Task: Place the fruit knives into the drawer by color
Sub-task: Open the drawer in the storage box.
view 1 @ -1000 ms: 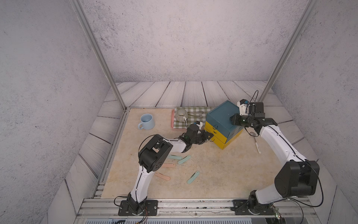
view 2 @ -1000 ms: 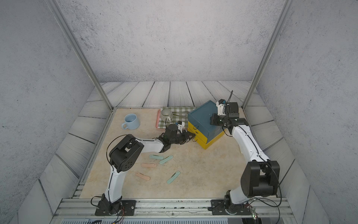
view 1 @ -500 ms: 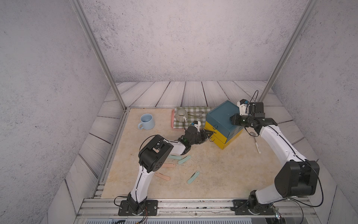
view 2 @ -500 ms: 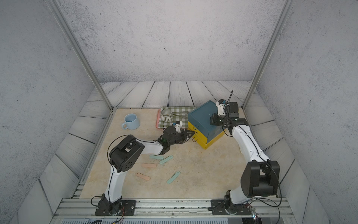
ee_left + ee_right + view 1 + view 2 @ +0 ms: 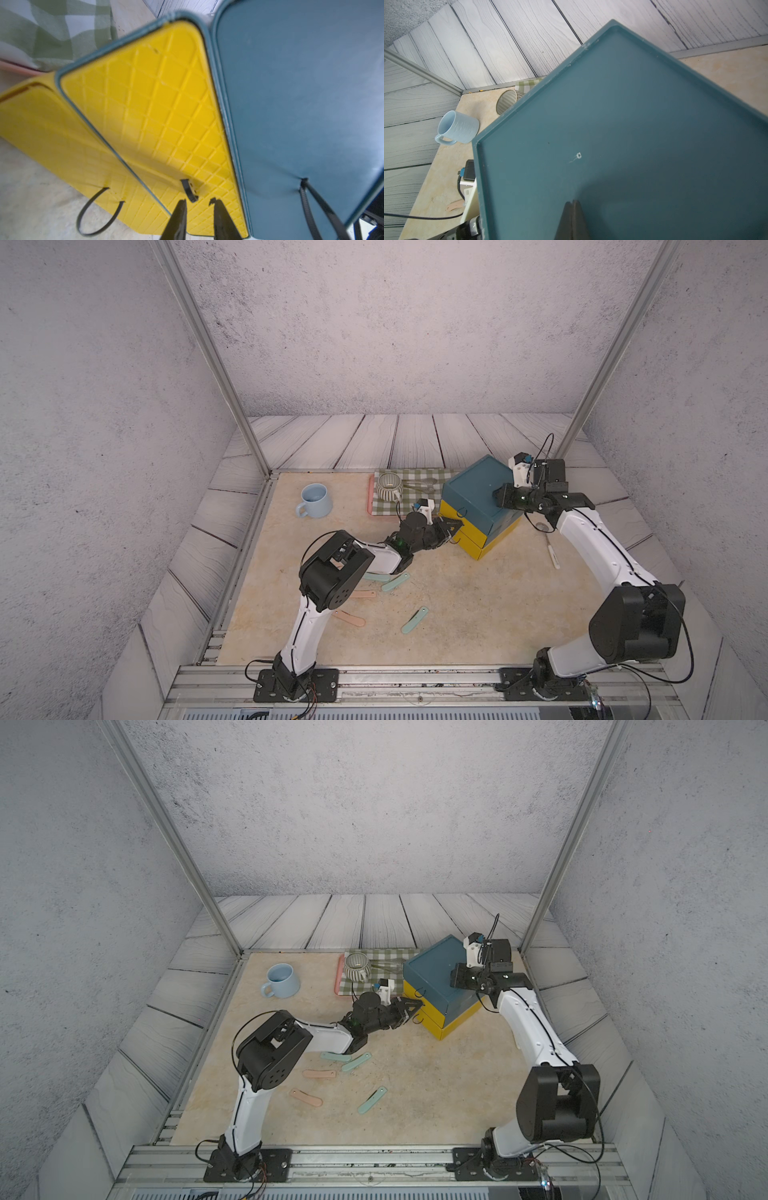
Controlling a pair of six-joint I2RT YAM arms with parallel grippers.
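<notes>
The drawer (image 5: 473,493) is a dark teal cube with yellow fronts, standing at the back right in both top views. My left gripper (image 5: 198,202) is at the upper yellow front (image 5: 158,108), open a little, its tips on either side of the black ring pull (image 5: 190,192) without closing on it. The lower drawer front (image 5: 41,128) sticks out slightly. My right gripper (image 5: 573,202) is shut and rests on the drawer's teal top (image 5: 623,116). On the mat lie pale teal fruit knives (image 5: 395,581) (image 5: 414,620) and salmon pink ones (image 5: 363,594) (image 5: 351,619).
A light blue mug (image 5: 316,499) stands at the back left. A pink tray (image 5: 370,497) with a green checked cloth holds a striped cup (image 5: 389,486) and metal cutlery (image 5: 419,486). A thin white stick (image 5: 552,558) lies right of the drawer.
My left gripper drew back a little, then moved in to the upper drawer's pull, and its jaws parted slightly. The right arm and the knives have not moved.
</notes>
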